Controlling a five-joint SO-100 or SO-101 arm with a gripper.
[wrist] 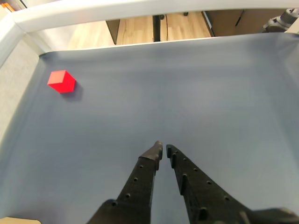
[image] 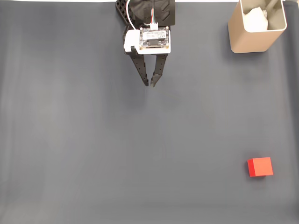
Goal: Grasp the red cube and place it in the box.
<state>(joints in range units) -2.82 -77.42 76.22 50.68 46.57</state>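
Resting untouched on the dark grey desk [image: 93, 140], the red cube [image: 259, 166] sits near the lower right corner of the fixed view, well apart from everything else. In the wrist view the same cube [wrist: 61, 81] lies far ahead and to the upper left, close to the mat's edge.

The end effector [image: 152, 84] hangs at the top centre of the fixed view, its two black fingers drawn almost together with only a thin gap at the tips, and nothing held between them. The wrist view confirms this: the end effector [wrist: 163, 150] points forward over bare mat, fingers nearly touching, empty.

The box [image: 247, 44] stands at the upper right corner of the fixed view, upright, with some pale white material visible inside; what that material is cannot be determined.

Assessment: no part of the task appears complete. The cube is neither approached nor grasped. Remaining work, by judgement: open the fingers, travel to the cube, close on it, lift, carry it to the box, and release.
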